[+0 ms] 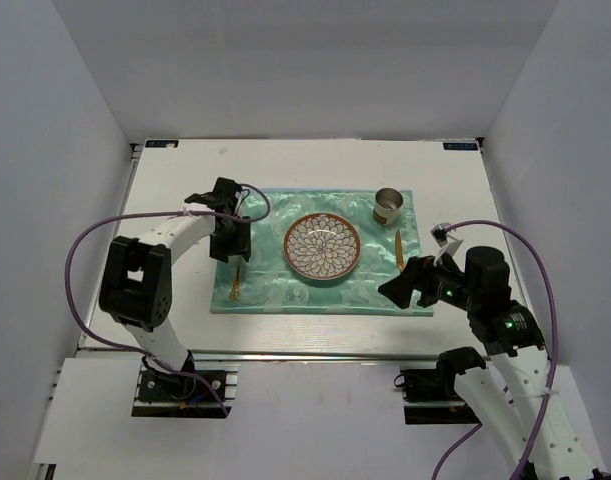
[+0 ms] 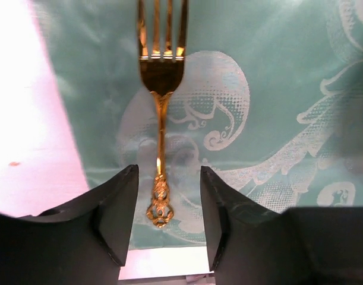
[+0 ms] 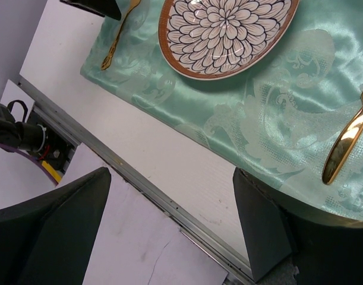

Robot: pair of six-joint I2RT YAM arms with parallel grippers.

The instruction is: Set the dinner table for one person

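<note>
The white dinner table (image 1: 175, 190) bears a shiny green cloth (image 1: 325, 295). On the cloth a patterned plate (image 1: 323, 247) sits in the middle, with a gold fork (image 1: 235, 283) to its left, a gold knife (image 1: 400, 250) to its right and a metal cup (image 1: 388, 207) at the back right. My left gripper (image 1: 231, 248) is open just above the fork. In the left wrist view the fork (image 2: 161, 89) lies flat with its handle end between the open gripper (image 2: 169, 173). My right gripper (image 1: 395, 290) is open and empty by the cloth's front right corner.
The right wrist view shows the plate (image 3: 229, 29), the fork (image 3: 119, 35), the knife (image 3: 347, 142), the table's metal front rail (image 3: 139, 181) and the open right gripper (image 3: 169, 178). White walls enclose the table on three sides. Purple cables loop beside both arms.
</note>
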